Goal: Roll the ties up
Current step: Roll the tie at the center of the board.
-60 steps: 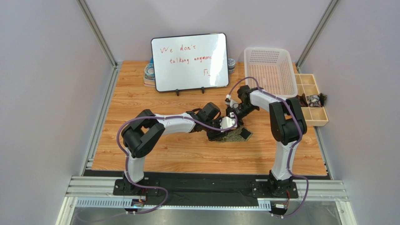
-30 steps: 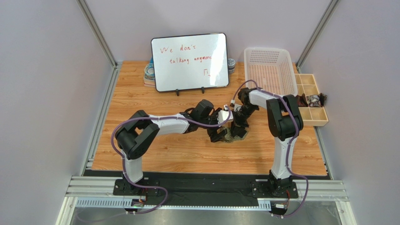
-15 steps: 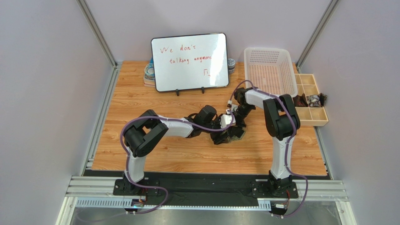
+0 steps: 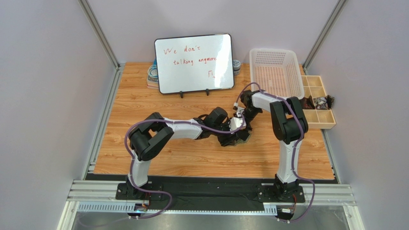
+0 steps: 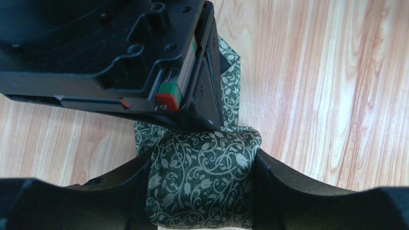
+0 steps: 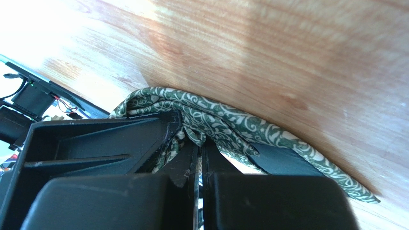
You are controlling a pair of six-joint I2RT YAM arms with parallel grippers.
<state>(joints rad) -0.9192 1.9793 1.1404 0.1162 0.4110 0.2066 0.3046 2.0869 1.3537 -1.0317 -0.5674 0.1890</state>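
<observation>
At the middle of the bench (image 4: pixel 144 103), the green patterned tie (image 5: pixel 204 160) lies partly rolled. The left end effector (image 5: pixel 201 184) clamps the roll, and the right end effector (image 6: pixel 199 151), nearly closed, pinches its loose fabric.

You have bare wood on the table (image 4: pixel 201 158) in front of the arms and to their left. The left gripper (image 4: pixel 231 137) and right gripper (image 4: pixel 242 125) crowd each other at the tie (image 5: pixel 201 182), leaving no gap between them. The whiteboard (image 4: pixel 194 62) blocks the back, and the basket (image 4: pixel 273 72) and tray (image 4: pixel 320 108) block the back right.
</observation>
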